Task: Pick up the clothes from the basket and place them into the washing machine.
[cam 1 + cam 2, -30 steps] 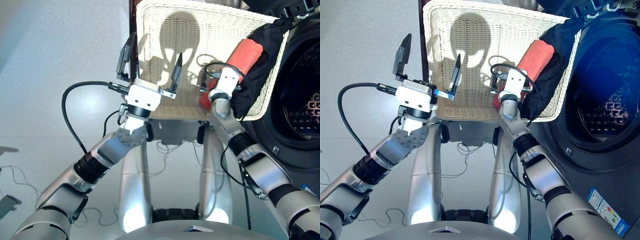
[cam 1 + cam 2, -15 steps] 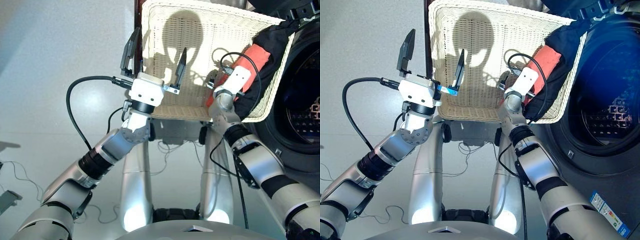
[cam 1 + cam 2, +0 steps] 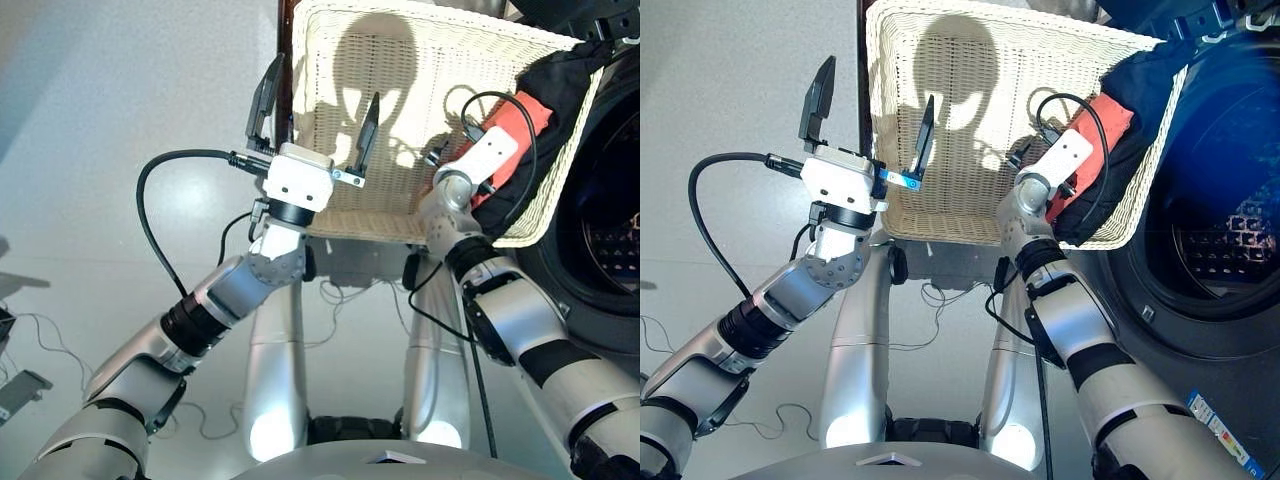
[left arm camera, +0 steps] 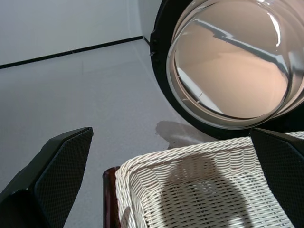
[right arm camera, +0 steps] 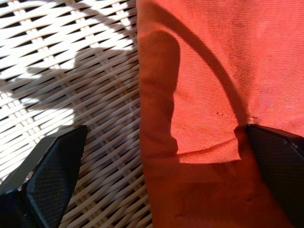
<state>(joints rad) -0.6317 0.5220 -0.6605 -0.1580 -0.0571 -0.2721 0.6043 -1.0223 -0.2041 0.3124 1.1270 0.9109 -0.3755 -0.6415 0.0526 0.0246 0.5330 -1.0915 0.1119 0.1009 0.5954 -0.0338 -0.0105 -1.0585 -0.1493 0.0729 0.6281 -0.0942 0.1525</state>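
The left gripper (image 3: pixel 315 100) was held up at the near left corner of the basket (image 3: pixel 400 60), its two fingers spread wide with nothing between them; one finger stood outside the rim, the other over the bare weave. In the left wrist view the round glass door (image 4: pixel 232 61) could be seen swung open beyond the basket's far edge.

The clothes were bunched at the right end of the basket, well apart from that gripper. The coral-red roll (image 5: pixel 213 95) lay with its long axis slanting from the basket's near edge up toward its far right corner, and the black garment (image 3: pixel 565 75) lay along its right side, spilling past the right rim. No navy item could be made out.

The right gripper (image 5: pixel 164 156) was set straight over the red roll: its fingers were parted wide, one over the wicker beside the cloth, the other pressed on the cloth itself, with nothing yet gripped. The roll ran forward between the fingers, so a closing would be made across its width.

The washing machine (image 3: pixel 1230 240) stood just right of the basket, its drum open. A black cable (image 3: pixel 500 100) looped over the right wrist, close to the cloth, and could be snagged.
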